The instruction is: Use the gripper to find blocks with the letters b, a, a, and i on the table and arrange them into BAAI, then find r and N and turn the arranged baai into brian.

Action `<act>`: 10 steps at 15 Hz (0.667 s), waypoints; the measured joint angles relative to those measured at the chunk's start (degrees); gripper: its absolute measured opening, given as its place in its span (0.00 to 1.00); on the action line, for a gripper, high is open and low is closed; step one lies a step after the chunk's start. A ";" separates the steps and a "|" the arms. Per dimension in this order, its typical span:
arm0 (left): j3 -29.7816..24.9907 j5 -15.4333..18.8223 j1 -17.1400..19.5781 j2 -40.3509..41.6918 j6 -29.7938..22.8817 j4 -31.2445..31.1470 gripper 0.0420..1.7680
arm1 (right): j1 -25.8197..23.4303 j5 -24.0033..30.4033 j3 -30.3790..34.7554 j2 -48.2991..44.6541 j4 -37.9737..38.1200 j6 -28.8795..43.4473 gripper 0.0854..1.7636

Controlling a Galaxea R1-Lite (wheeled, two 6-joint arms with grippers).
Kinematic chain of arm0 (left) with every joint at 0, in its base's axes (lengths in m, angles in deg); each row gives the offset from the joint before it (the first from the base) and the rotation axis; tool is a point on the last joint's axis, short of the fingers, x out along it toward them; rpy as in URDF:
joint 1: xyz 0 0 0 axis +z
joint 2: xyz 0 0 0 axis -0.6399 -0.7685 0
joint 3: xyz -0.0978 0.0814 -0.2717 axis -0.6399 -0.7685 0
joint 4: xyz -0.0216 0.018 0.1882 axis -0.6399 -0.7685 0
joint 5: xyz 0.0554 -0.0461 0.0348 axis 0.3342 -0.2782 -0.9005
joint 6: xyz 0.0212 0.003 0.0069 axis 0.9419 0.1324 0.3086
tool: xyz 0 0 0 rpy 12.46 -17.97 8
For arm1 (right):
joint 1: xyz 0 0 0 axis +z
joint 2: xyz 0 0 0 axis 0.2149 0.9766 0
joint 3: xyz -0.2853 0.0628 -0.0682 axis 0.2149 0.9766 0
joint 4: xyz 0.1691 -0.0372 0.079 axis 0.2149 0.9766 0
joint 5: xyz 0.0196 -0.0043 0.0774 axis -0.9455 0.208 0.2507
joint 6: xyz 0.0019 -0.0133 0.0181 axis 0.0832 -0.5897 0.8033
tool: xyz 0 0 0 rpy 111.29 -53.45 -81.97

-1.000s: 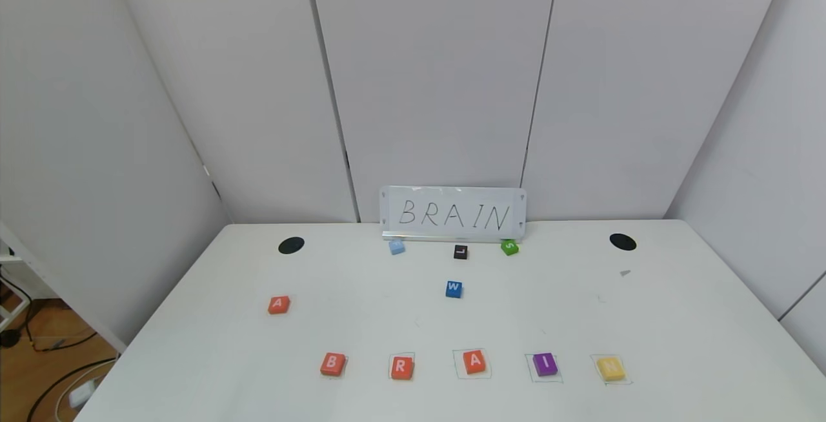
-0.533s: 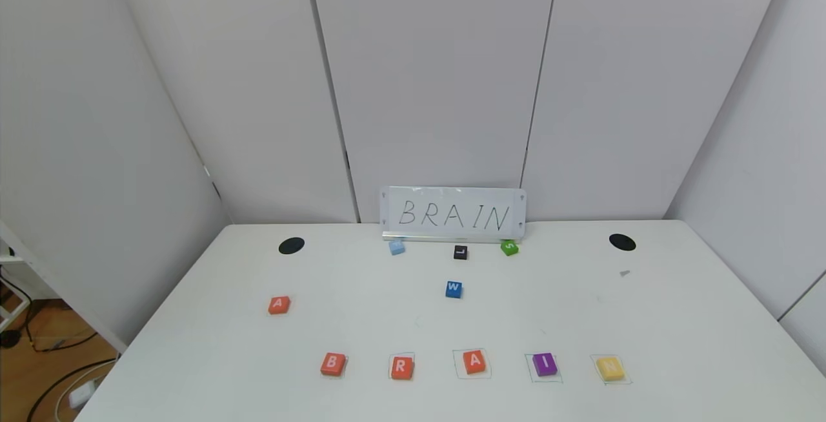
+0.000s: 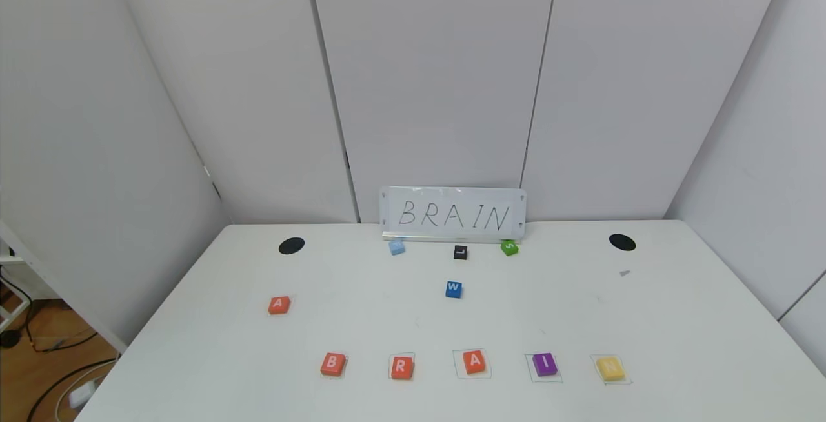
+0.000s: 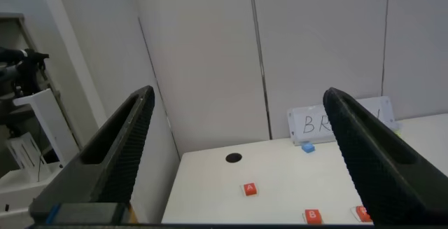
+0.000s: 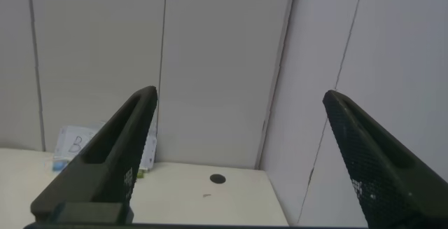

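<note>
**Row read BRAIN, both arms drawn back**

Nearer the robot than the blue W block (image 3: 453, 289), five blocks lay flat in a line on the table (image 3: 677, 319): B (image 3: 332, 364) farthest to the robot's left, then r (image 3: 401, 367), A (image 3: 475, 362), I (image 3: 545, 364) and N (image 3: 610, 368), each apart from its neighbour, the last four inside pen-drawn squares. The spare A (image 3: 278, 304) lay well to the left of the W block. Beyond the W block stood the BRAIN sign (image 3: 453, 214), with the light-blue block (image 3: 397, 247), black L block (image 3: 460, 252) and green S block (image 3: 509, 247) at its foot.

The row's long axis ran left to right, and the letters read upright from the robot's side.

Judging by looks, the blocks were light, stiff and low; a grip across two opposite side edges seemed best, since a loose pinch could let one slide.

The left gripper (image 4: 238, 152) and right gripper (image 5: 238, 152) hung raised off the table, fingers spread wide, holding nothing.
</note>
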 joint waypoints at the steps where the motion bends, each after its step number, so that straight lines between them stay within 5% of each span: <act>1: -1.23 0.28 -0.05 1.12 -0.62 1.58 0.97 | 0.07 0.04 0.46 -0.79 -1.52 1.50 0.96; 6: -13.25 0.30 -0.09 3.13 -1.12 12.98 0.97 | 0.07 0.68 12.98 -2.04 -12.65 2.02 0.97; 10: -24.50 0.94 -0.09 3.21 -1.19 13.86 0.97 | 0.02 1.85 30.56 -2.10 -22.04 0.82 0.97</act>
